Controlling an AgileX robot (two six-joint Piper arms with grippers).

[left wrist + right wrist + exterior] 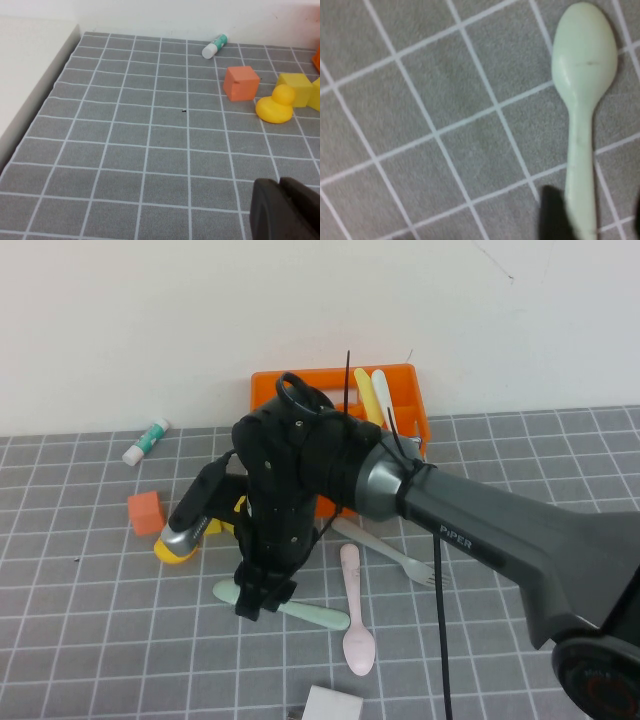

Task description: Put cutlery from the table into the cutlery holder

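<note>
High view: yellow knife [366, 392] and white knife [383, 392] already in cutlery holder [405, 400]; right gripper [262, 595] down over mint-green spoon [318, 614], pink spoon [354, 620] and grey fork [395, 552] just beside on the table [90, 640].

Left wrist view: left gripper [284, 209] parked, fingers together; rubber duck [276, 103] well ahead.

Right wrist view: fingers spread, straddling spoon handle. Three pieces left.
</note>
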